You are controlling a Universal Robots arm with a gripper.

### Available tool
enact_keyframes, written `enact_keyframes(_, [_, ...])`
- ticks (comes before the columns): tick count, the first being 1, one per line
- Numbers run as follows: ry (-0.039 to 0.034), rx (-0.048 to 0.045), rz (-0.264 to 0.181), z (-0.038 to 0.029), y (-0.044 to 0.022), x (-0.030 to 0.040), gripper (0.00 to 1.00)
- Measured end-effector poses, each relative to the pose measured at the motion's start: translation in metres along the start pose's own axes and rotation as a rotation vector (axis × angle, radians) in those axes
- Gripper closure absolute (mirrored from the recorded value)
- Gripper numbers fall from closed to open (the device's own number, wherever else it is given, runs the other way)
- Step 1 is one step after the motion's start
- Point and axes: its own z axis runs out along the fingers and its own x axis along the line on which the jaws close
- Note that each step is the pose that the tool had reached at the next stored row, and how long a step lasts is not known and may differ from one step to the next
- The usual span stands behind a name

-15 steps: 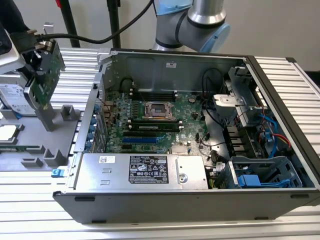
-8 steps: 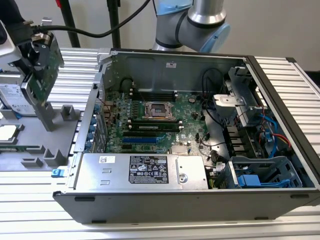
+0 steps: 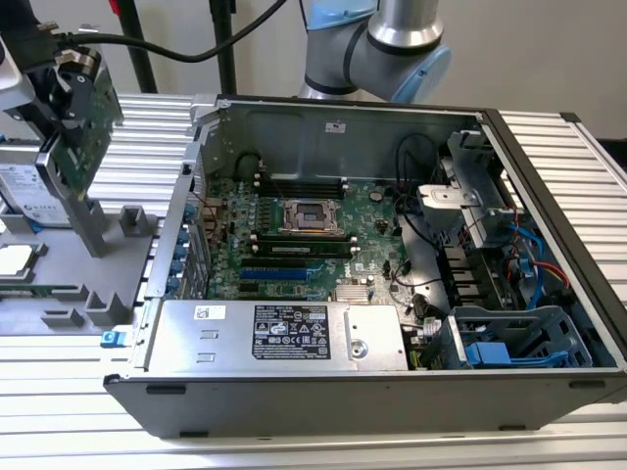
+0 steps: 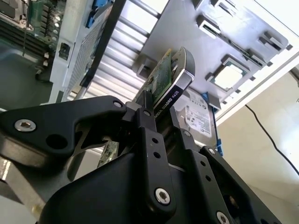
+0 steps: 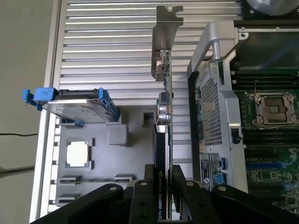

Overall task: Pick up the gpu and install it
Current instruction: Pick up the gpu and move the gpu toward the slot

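Observation:
The gpu (image 3: 86, 122) hangs tilted in the air at the exterior view's left, above the grey parts tray (image 3: 59, 289), with my gripper (image 3: 71, 80) shut on it. In the first wrist view the gpu (image 5: 163, 107) shows edge-on, black shroud on one face and green board on the other, its silver bracket (image 5: 166, 32) pointing away from my gripper (image 5: 164, 175). In the second wrist view the black fingers (image 4: 148, 135) clamp the gpu (image 4: 170, 77) near one end. The open computer case (image 3: 294, 397) with its green motherboard (image 3: 294, 235) lies to the exterior view's right of the card.
A hard drive (image 5: 77, 105) in a blue caddy stands in the tray beside a loose CPU (image 5: 77, 154). Inside the case are the CPU socket (image 3: 312, 215), a power supply (image 3: 284, 333), cables and a drive cage (image 3: 509, 338). Slatted aluminium table (image 3: 578, 147) surrounds everything.

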Motion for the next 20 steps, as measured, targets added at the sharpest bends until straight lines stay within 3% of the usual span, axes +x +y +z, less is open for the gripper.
enact_keyframes(12, [0.0, 0.0, 0.0, -0.0107, 0.003, 0.0, 1.0])
enact_keyframes(20, [-0.0001, -0.0001, 0.0, -0.0114, 0.0032, 0.0, 1.0])
